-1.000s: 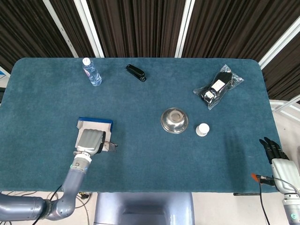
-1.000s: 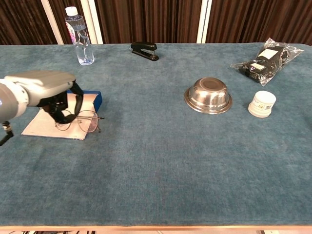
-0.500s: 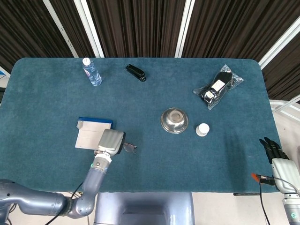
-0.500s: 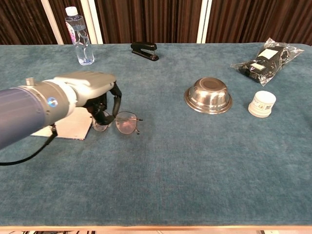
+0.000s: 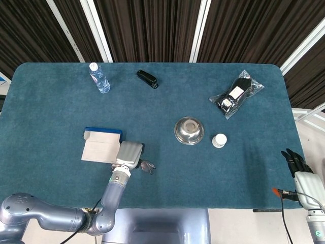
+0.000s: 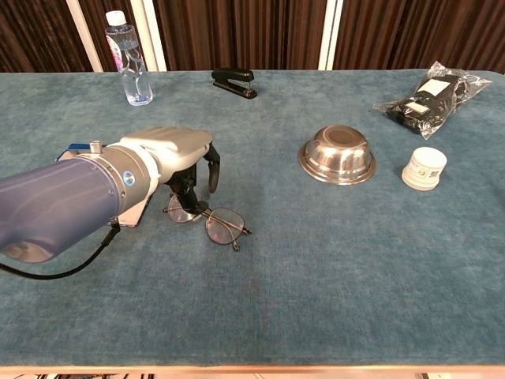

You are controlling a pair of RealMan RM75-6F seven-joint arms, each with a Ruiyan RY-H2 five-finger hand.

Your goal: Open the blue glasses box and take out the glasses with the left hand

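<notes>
The blue glasses box (image 5: 101, 144) lies open on the table's left side, its pale lining facing up. In the chest view my left arm hides most of the box, and only a blue corner (image 6: 75, 148) and a bit of the pale lining show. My left hand (image 5: 129, 152) (image 6: 180, 156) is just right of the box, its fingers pointing down and standing apart at the thin-rimmed glasses (image 5: 147, 166) (image 6: 210, 219). The glasses lie on the cloth. My right hand (image 5: 296, 162) hangs beyond the table's right edge, fingers straight, holding nothing.
A water bottle (image 5: 99, 77) (image 6: 129, 59) and a black stapler (image 5: 147, 79) (image 6: 234, 81) stand at the back. A steel bowl (image 5: 189, 130) (image 6: 338, 155), a small white jar (image 5: 219, 140) (image 6: 424, 167) and a plastic bag (image 5: 236, 94) (image 6: 430, 95) sit to the right.
My left hand has carried the glasses out of the box and rightward, down onto the cloth. The right hand has not moved.
</notes>
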